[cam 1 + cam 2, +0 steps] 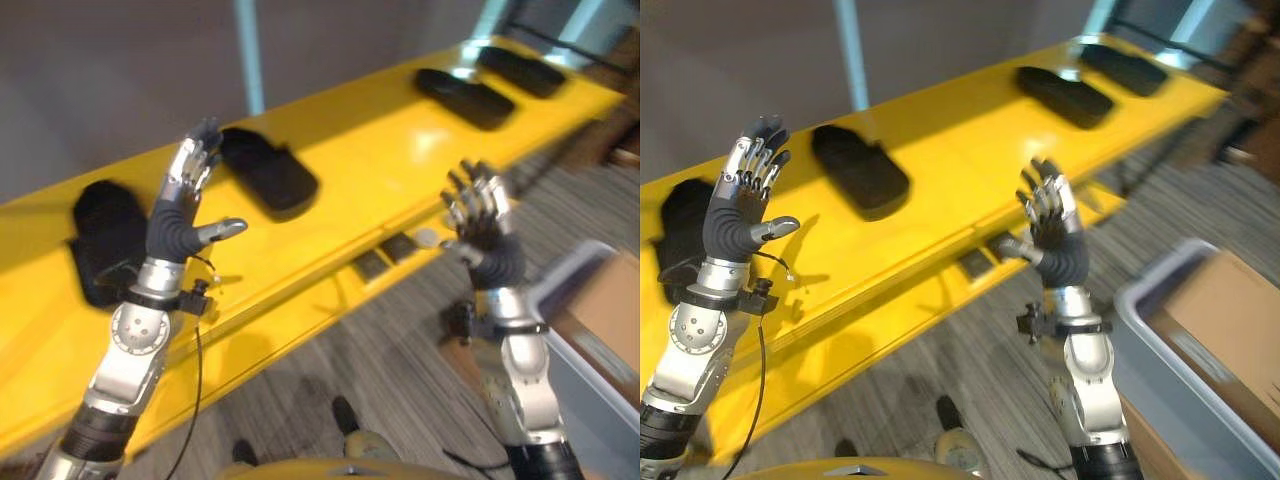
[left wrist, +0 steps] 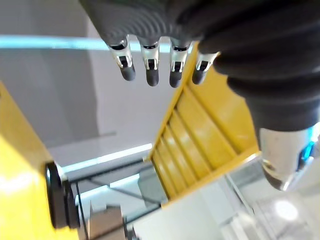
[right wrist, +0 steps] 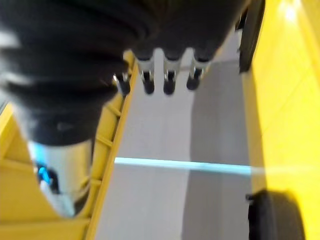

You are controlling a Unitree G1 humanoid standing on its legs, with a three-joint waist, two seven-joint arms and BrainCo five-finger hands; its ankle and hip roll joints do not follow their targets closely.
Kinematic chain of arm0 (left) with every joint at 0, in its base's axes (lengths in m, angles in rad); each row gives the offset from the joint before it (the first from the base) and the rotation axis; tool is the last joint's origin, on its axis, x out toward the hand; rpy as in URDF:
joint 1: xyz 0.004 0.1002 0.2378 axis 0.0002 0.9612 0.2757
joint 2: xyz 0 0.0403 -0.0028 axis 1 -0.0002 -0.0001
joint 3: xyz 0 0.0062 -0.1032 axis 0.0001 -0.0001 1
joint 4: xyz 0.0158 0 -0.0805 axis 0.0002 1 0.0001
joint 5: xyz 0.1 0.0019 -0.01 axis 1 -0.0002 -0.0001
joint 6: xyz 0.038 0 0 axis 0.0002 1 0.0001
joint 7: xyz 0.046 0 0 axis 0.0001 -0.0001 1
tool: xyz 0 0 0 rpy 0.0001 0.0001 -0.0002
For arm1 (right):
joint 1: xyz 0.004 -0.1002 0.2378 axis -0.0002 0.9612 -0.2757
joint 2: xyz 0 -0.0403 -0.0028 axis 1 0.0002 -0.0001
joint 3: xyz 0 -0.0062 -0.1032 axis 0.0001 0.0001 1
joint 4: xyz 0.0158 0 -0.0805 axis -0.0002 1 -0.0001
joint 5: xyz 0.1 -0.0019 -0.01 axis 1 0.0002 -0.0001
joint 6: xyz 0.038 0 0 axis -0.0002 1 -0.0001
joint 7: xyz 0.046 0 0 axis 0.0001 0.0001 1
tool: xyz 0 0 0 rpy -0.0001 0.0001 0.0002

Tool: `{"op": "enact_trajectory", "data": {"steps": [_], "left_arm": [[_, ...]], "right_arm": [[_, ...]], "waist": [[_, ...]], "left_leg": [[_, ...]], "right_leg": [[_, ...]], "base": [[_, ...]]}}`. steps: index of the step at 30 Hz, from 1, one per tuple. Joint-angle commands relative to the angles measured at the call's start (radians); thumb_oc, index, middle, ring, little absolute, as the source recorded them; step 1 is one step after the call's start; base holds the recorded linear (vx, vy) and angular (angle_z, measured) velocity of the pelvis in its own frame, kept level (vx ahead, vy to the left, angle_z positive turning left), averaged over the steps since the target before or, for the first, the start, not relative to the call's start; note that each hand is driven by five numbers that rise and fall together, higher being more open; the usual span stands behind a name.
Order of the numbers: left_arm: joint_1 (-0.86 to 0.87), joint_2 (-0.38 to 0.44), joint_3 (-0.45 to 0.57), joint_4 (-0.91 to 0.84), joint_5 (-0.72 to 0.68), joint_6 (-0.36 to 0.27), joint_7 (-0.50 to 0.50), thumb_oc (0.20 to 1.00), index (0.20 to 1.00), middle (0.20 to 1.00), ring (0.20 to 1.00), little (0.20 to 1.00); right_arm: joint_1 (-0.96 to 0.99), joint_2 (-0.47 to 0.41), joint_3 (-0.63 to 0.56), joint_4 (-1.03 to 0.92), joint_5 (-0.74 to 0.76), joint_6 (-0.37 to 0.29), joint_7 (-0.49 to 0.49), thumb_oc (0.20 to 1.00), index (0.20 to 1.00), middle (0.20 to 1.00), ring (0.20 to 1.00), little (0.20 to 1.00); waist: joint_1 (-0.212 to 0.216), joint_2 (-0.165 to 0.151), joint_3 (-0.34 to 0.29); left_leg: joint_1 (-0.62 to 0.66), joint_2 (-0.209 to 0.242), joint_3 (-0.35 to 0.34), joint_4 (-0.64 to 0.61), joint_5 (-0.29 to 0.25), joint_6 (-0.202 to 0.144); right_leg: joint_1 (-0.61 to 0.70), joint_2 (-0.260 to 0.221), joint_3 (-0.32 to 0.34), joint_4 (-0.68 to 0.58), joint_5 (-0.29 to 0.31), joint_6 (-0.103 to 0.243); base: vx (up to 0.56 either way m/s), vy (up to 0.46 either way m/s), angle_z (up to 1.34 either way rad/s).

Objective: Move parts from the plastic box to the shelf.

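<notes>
Several flat black parts lie in a row on the long yellow shelf (image 1: 380, 160): one at its left end (image 1: 105, 235), one further along (image 1: 268, 168), two toward the far right (image 1: 465, 97). My left hand (image 1: 180, 215) is raised in front of the shelf between the two left parts, open, fingers straight, holding nothing. My right hand (image 1: 485, 225) is raised near the shelf's front edge, also open and empty. The grey plastic box (image 1: 1160, 330) stands on the floor at the lower right, with a brown cardboard piece (image 1: 1230, 320) inside.
Grey striped carpet (image 1: 400, 370) lies below the shelf. A grey wall with a light blue post (image 1: 248, 55) stands behind it. Small dark square pieces lie on the lower shelf.
</notes>
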Motion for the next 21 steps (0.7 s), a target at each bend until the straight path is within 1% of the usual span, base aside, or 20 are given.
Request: {"op": "enact_trajectory", "data": {"steps": [1,2,4,5,6,9,10,12,13,14,16,20,21], "left_arm": [[-0.032,0.003,0.007,0.029,0.022,-0.026,-0.007,1.0,1.0,1.0,1.0,1.0],[-0.029,-0.004,0.004,0.053,0.028,-0.019,-0.013,1.0,1.0,1.0,1.0,1.0],[-0.024,-0.008,-0.012,0.104,0.045,0.0,-0.039,1.0,1.0,1.0,1.0,1.0],[-0.026,-0.014,-0.036,0.142,0.05,0.012,-0.057,1.0,1.0,1.0,1.0,1.0],[-0.027,-0.014,-0.037,0.145,0.05,0.011,-0.058,1.0,1.0,1.0,1.0,1.0],[-0.037,-0.001,-0.098,0.199,0.074,0.022,-0.11,1.0,1.0,1.0,1.0,1.0],[-0.037,0.001,-0.128,0.22,0.054,0.033,-0.14,1.0,1.0,1.0,1.0,1.0],[-0.045,0.003,-0.199,0.269,-0.05,0.053,-0.225,1.0,1.0,1.0,1.0,1.0],[-0.048,0.01,-0.226,0.282,-0.078,0.064,-0.258,1.0,1.0,1.0,1.0,1.0],[-0.044,0.022,-0.247,0.299,-0.091,0.074,-0.287,1.0,1.0,1.0,1.0,1.0],[-0.028,0.021,-0.272,0.324,-0.106,0.086,-0.305,1.0,1.0,1.0,1.0,1.0],[0.012,0.013,-0.263,0.314,-0.167,0.095,-0.323,1.0,1.0,1.0,1.0,1.0],[0.021,0.006,-0.249,0.298,-0.171,0.085,-0.302,1.0,1.0,1.0,1.0,1.0]], "right_arm": [[-0.02,-0.02,-0.043,-0.025,-0.02,-0.02,0.036,1.0,1.0,1.0,1.0,1.0],[0.0,-0.021,-0.054,-0.018,-0.026,-0.015,0.04,1.0,1.0,1.0,1.0,1.0],[0.032,-0.023,-0.065,0.008,-0.05,-0.005,0.045,1.0,1.0,1.0,1.0,1.0],[0.053,-0.015,-0.051,0.047,-0.058,0.004,0.043,1.0,1.0,1.0,1.0,1.0],[0.053,-0.015,-0.051,0.048,-0.058,0.003,0.043,1.0,1.0,1.0,1.0,1.0],[0.062,-0.009,-0.007,0.18,-0.093,0.021,0.028,1.0,1.0,1.0,1.0,1.0],[0.064,-0.01,0.007,0.228,-0.109,0.03,0.018,1.0,1.0,1.0,1.0,1.0],[0.056,0.0,0.038,0.337,-0.122,0.043,0.002,1.0,1.0,1.0,1.0,1.0],[0.046,0.004,0.055,0.373,-0.128,0.051,0.004,1.0,1.0,1.0,1.0,1.0],[0.035,0.002,0.072,0.408,-0.139,0.057,0.007,1.0,1.0,1.0,1.0,1.0],[0.027,0.004,0.087,0.456,-0.152,0.063,0.0,1.0,1.0,1.0,1.0,1.0],[0.018,0.004,0.119,0.506,-0.147,0.073,0.001,1.0,1.0,1.0,1.0,1.0],[-0.001,-0.01,0.14,0.509,-0.14,0.073,0.003,1.0,1.0,1.0,1.0,1.0]], "waist": [[0.019,0.0,-0.018],[0.011,0.01,-0.021],[-0.002,0.014,-0.023],[-0.013,0.017,-0.024],[-0.012,0.017,-0.023],[-0.016,0.029,-0.022],[-0.016,0.032,-0.022],[-0.018,0.041,-0.022],[-0.018,0.044,-0.023],[-0.017,0.037,-0.023],[-0.009,0.04,-0.025],[0.025,0.042,-0.011],[0.051,0.043,0.015]], "left_leg": [[-0.03,0.013,-0.017,0.193,-0.215,0.064],[-0.014,0.014,-0.012,0.206,-0.255,0.071],[-0.011,0.026,0.01,0.229,-0.264,0.07],[-0.003,0.032,0.015,0.238,-0.269,0.068],[-0.003,0.032,0.015,0.239,-0.269,0.068],[0.005,0.035,0.006,0.235,-0.265,0.064],[0.007,0.035,0.001,0.232,-0.262,0.063],[0.007,0.034,-0.016,0.221,-0.253,0.06],[0.007,0.032,-0.024,0.214,-0.25,0.059],[-0.002,0.035,-0.02,0.208,-0.213,0.053],[-0.008,0.037,-0.04,0.204,-0.208,0.047],[-0.035,0.058,-0.088,0.235,-0.205,0.031],[-0.081,0.077,-0.136,0.292,-0.207,0.021]], "right_leg": [[0.01,0.012,-0.026,0.077,-0.155,0.083],[0.019,0.018,-0.026,0.077,-0.176,0.083],[0.017,0.025,-0.011,0.084,-0.175,0.083],[0.022,0.027,-0.002,0.086,-0.177,0.083],[0.023,0.027,-0.002,0.086,-0.177,0.083],[0.034,0.025,-0.009,0.094,-0.184,0.083],[0.036,0.023,-0.015,0.097,-0.186,0.083],[0.043,0.016,-0.032,0.102,-0.194,0.08],[0.044,0.014,-0.038,0.106,-0.198,0.078],[0.035,0.017,-0.036,0.111,-0.18,0.07],[0.036,0.015,-0.054,0.12,-0.192,0.06],[0.048,0.022,-0.099,0.137,-0.222,0.028],[0.054,0.026,-0.136,0.145,-0.24,0.004]], "base": [[0.08,0.071,-1.03],[0.07,0.063,-0.91],[0.03,0.027,-0.68],[0.0,0.001,-0.58],[-0.02,0.014,-0.48],[-0.04,0.016,-0.01],[-0.07,0.01,0.2],[-0.04,0.002,0.39],[-0.09,-0.096,0.45],[-0.08,-0.109,0.45],[-0.04,-0.104,0.39],[-0.02,-0.179,0.48],[-0.06,-0.231,0.76]]}}
